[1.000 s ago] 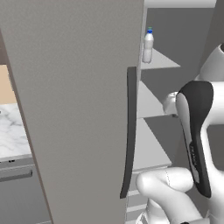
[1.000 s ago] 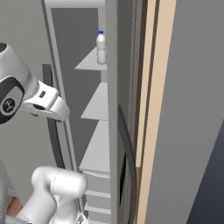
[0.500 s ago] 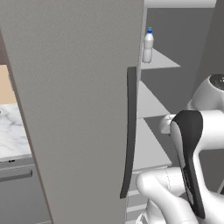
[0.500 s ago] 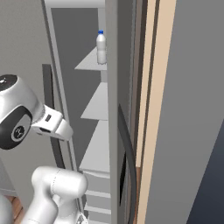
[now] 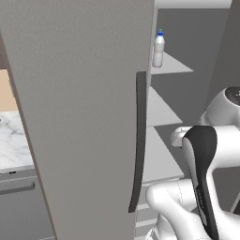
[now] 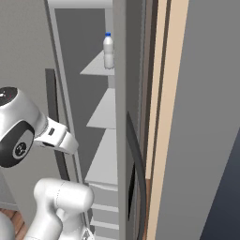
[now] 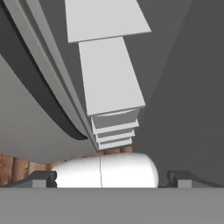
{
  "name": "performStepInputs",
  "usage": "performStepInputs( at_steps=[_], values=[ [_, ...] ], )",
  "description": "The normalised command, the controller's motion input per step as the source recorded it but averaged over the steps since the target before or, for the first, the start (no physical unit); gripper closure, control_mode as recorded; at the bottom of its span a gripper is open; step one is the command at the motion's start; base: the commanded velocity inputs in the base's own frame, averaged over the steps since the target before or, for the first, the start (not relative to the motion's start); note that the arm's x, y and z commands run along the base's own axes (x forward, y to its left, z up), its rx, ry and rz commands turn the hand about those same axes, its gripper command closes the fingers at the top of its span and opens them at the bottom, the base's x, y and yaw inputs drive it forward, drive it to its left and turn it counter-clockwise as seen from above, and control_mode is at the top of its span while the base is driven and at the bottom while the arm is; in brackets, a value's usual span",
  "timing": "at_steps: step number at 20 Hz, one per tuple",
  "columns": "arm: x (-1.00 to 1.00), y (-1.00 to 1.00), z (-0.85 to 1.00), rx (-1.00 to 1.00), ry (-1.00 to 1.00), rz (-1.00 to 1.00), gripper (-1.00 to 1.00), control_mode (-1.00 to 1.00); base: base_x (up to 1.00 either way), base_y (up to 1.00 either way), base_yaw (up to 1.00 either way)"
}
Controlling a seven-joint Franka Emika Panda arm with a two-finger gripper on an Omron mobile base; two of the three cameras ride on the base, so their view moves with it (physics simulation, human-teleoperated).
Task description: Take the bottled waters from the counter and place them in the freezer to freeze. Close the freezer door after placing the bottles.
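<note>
One white bottled water (image 5: 159, 49) with a blue cap stands upright at the front of the freezer's top white shelf (image 5: 171, 65); it is the same bottle (image 6: 108, 50) in the right base view. The freezer (image 6: 82, 61) stands open. Its freezer door (image 6: 120, 79) is swung out and seen edge-on, with a dark bar handle (image 6: 137, 178). My gripper (image 7: 112, 179) is open and holds nothing. It looks down the lower shelves (image 7: 109, 74) towards the drawers (image 7: 114, 129), well below the bottle. A strip of the marble counter (image 5: 11, 145) shows at far left.
A second grey door panel (image 5: 79, 108) with a long dark handle (image 5: 139, 140) stands left of the open compartment. My white arm (image 5: 201, 164) is folded low in front of the shelves. A beige wall strip (image 6: 166, 117) borders the unit on the right, and wooden floor (image 7: 13, 168) lies below.
My arm has folded downward over the last second, its upper links dropping in both base views. The bottle on the top shelf and both doors have not moved.
</note>
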Motion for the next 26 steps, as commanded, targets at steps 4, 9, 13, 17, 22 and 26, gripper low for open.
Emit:
performStepInputs(
  at_steps=[4, 9, 13, 17, 22, 26],
  values=[
    [0.0, 0.0, 0.0, 0.0, 0.0, 0.0, -1.0, -1.0, 0.0, 0.0, 0.0],
    [-0.03, 0.0, 0.0, 0.0, 0.0, 0.0, -1.0, -1.0, 0.0, 0.0, 0.0],
    [-0.06, 0.0, 0.0, 0.0, 0.0, 0.0, -1.0, 1.0, -0.08, 0.0, 0.0],
    [0.0, 0.0, 0.0, 0.0, 0.0, 0.0, -1.0, 1.0, -0.26, 0.0, 0.0],
    [0.0, 0.0, 0.0, 0.0, 0.0, 0.0, -1.0, 1.0, -0.44, 0.0, 0.0],
    [0.0, 0.0, 0.0, 0.0, 0.0, 0.0, -1.0, 1.0, -0.59, 0.03, 0.0]
  ],
)
